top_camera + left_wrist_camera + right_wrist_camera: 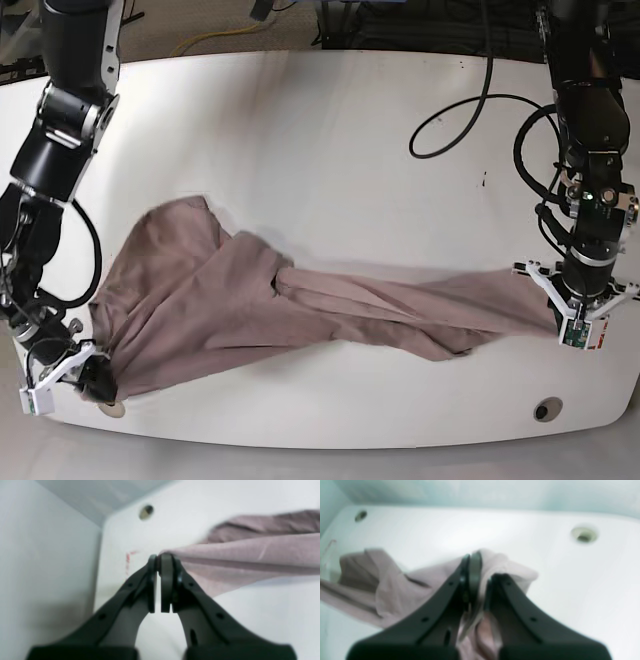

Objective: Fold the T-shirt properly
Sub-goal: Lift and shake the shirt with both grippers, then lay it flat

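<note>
The T-shirt [300,310] lay stretched from nine to three o'clock across the desk [320,130]. The left gripper [567,322] and right gripper [90,375] each pinched an end; pulling evenly apart would flatten it.

You're looking at a T-shirt [300,300] of soft, matt woven-looking cloth, dusty mauve, creased and rumpled. It lies on a table [300,130] that is smooth, white, faintly glossy. At the T-shirt's ends, left gripper [158,559] and right gripper [480,566] look like matt black plastic. Beyond the T-shirt, a black cable [470,105] with smooth sheathing.
</note>
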Controlling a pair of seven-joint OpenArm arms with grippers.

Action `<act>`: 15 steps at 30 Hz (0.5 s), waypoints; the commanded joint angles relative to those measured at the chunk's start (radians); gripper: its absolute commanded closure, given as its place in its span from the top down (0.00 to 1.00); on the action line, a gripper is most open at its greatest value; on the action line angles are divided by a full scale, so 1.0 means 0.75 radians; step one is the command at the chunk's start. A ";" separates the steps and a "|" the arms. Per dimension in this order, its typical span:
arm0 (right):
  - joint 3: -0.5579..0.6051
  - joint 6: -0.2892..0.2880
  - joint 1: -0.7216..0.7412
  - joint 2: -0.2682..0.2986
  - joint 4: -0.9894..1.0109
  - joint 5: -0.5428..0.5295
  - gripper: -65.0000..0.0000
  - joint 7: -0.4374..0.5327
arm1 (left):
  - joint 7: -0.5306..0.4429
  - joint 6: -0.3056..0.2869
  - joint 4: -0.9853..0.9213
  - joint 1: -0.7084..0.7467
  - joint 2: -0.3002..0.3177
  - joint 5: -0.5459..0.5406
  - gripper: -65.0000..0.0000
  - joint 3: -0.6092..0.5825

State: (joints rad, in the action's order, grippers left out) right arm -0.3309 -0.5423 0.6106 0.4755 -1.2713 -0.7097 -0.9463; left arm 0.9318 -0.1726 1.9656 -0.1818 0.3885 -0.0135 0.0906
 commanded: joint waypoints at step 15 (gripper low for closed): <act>0.238 0.000 0.639 0.138 0.244 -0.035 0.00 0.045 | 0.091 0.010 0.013 -0.426 0.107 0.013 0.01 0.066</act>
State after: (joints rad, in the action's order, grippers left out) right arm -0.1543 -0.5426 1.0317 0.5472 -1.0733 -0.7174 -0.9440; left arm 1.0214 -0.1730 1.9625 -0.4614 0.4328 -0.0185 0.1352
